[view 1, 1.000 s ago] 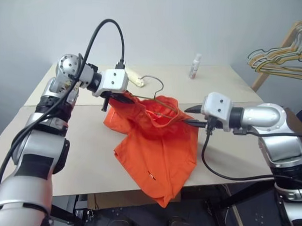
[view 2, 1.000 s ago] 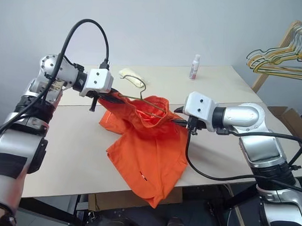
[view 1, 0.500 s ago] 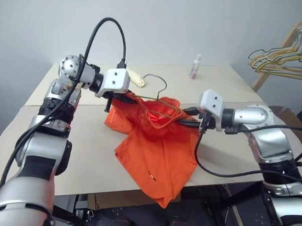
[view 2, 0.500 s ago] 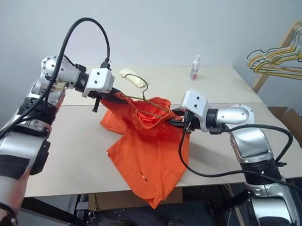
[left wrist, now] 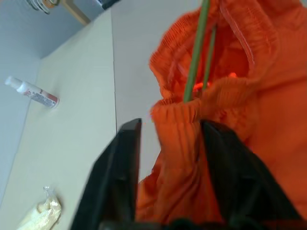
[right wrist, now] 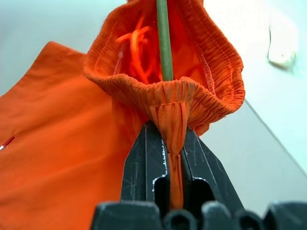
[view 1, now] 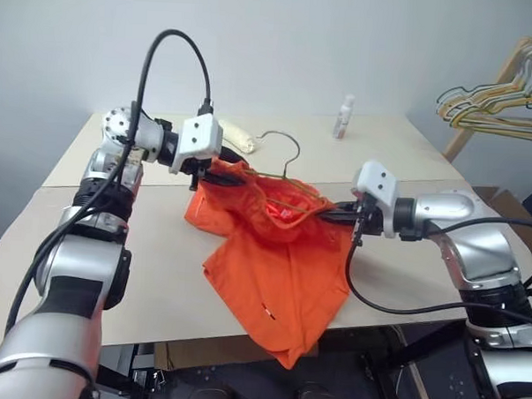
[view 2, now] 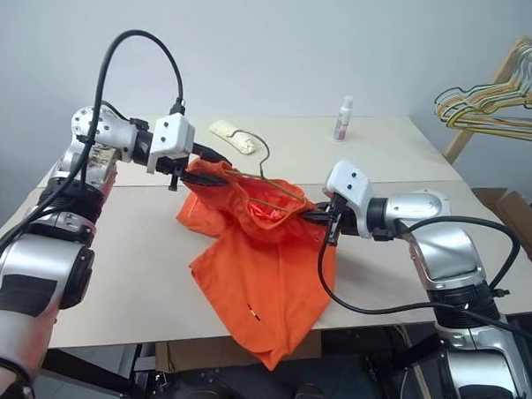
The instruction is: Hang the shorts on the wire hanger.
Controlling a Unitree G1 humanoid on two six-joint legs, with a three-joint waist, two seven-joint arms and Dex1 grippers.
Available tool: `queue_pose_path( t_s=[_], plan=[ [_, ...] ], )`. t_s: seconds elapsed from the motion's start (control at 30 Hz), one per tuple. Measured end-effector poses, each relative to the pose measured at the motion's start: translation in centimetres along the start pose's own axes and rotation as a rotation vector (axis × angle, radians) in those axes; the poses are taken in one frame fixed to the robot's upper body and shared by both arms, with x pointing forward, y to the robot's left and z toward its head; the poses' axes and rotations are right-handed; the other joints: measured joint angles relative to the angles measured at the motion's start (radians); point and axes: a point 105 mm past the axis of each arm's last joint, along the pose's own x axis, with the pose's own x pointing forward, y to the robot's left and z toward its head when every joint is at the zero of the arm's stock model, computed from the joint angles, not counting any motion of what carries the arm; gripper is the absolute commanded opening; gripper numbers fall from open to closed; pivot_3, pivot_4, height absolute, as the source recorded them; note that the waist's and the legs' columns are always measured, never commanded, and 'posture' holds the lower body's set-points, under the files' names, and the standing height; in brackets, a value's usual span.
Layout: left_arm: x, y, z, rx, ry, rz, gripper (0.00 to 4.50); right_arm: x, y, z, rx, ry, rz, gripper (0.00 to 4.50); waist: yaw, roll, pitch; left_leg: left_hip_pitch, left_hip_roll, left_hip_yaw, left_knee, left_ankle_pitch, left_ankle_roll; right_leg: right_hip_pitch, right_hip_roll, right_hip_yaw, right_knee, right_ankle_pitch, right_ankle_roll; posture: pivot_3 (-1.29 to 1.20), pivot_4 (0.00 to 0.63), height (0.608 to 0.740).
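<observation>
The orange shorts lie on the table, their lower end drooping over its front edge. The waistband is lifted and stretched between my two grippers. Through that waistband runs the wire hanger, its hook rising behind the fabric; its wire also shows in the right wrist view. At the left end of the waistband my left gripper is open, with the gathered band loose between its fingers. At the band's right end my right gripper is shut on a pinch of it.
A small white bottle stands at the back of the table, and a pale yellowish bundle lies behind my left gripper. A wooden rack with bunched hangers stands off the table's right end.
My left gripper has opened around the waistband. My right gripper has shut on the band's right end. The hanger's hook has swung more upright.
</observation>
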Motion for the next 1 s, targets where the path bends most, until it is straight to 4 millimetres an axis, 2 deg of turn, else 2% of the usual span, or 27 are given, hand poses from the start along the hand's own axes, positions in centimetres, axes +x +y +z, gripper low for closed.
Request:
queue_pose_path(
  t_s=[0.13, 0.17, 0.27, 0.37, 0.43, 0.5, 0.6, 0.77, 0.87, 1.0],
  plan=[
    [-0.5, 0.0, 0.0, -0.016, -0.037, 0.015, 4.27, -0.9, 0.0, -0.1, 0.026, -0.011, -0.032, 0.00, -0.004, 0.000, 0.000, 0.000, 0.000, 0.000, 0.000, 0.000, 0.000, 0.000, 0.000, 0.000, 0.000, 0.000, 0.000, -0.01, 0.000, 0.740],
    [-0.7, -0.1, 0.1, -0.022, -0.054, 0.018, 4.48, -1.2, -0.1, -0.2, 0.032, -0.010, -0.047, 0.00, -0.005, 0.000, 0.000, 0.000, 0.000, 0.000, 0.000, 0.000, 0.000, 0.000, 0.000, 0.000, 0.000, 0.000, 0.000, -0.02, 0.000, 0.740],
    [-1.6, -0.4, -0.5, -0.049, -0.072, 0.042, 4.48, -2.3, -0.1, -0.8, 0.076, -0.011, -0.084, 0.00, -0.010, 0.000, 0.000, 0.000, 0.000, 0.000, 0.000, -0.002, 0.003, 0.000, 0.000, 0.000, 0.000, 0.000, 0.000, -0.02, 0.000, 0.740],
    [-2.8, -0.1, -1.3, -0.105, -0.092, 0.129, 4.48, -3.7, -0.2, -2.3, 0.149, 0.012, -0.149, 0.00, -0.013, 0.000, 0.000, 0.000, 0.000, 0.000, 0.000, -0.002, 0.004, 0.000, -0.001, 0.000, 0.000, 0.000, 0.000, -0.03, 0.000, 0.740],
    [-3.6, 0.4, -0.8, -0.162, -0.187, 0.215, 4.48, -4.7, -0.2, -3.3, 0.212, 0.025, -0.210, 0.00, -0.013, 0.000, 0.000, 0.000, 0.001, -0.001, 0.000, -0.003, 0.006, 0.000, -0.002, 0.000, 0.001, 0.000, 0.000, -0.04, 0.000, 0.740],
    [-3.7, 0.6, 0.7, -0.208, -0.333, 0.266, 4.48, -5.8, -0.6, -4.5, 0.284, 0.051, -0.295, 0.00, -0.013, 0.000, 0.000, 0.000, 0.001, -0.001, 0.000, -0.003, 0.006, 0.000, -0.003, 0.000, 0.001, 0.000, 0.000, -0.05, 0.000, 0.740],
    [-2.6, -0.6, 2.1, -0.264, -0.468, 0.268, 4.48, -7.5, -1.9, -5.3, 0.404, 0.071, -0.456, 0.00, -0.016, 0.001, -0.001, 0.001, 0.001, -0.001, 0.000, -0.003, 0.006, 0.000, -0.004, 0.001, 0.002, 0.000, 0.000, -0.08, 0.000, 0.740],
    [-0.1, -3.4, 2.7, -0.376, -0.504, 0.298, 4.48, -10.8, -4.4, -6.0, 0.626, 0.130, -0.794, 0.00, -0.026, 0.002, -0.001, 0.001, 0.002, -0.001, -0.001, -0.001, 0.002, -0.001, -0.004, 0.003, 0.002, 0.000, 0.000, -0.11, 0.000, 0.740],
    [0.6, -4.2, 3.8, -0.410, -0.545, 0.314, 4.48, -13.0, -5.5, -6.7, 0.718, 0.196, -0.995, 0.00, -0.034, 0.003, -0.002, 0.001, 0.001, -0.001, -0.002, 0.001, -0.002, -0.001, -0.005, 0.003, 0.002, 0.000, 0.000, -0.12, 0.000, 0.740],
    [1.1, -4.3, 5.3, -0.436, -0.593, 0.338, 4.48, -15.7, -6.5, -6.9, 0.790, 0.227, -1.248, 0.00, -0.042, 0.007, -0.005, 0.001, 0.000, -0.001, -0.003, 0.001, -0.003, -0.001, -0.006, 0.003, 0.001, 0.000, 0.000, -0.11, 0.000, 0.740]
  ],
)
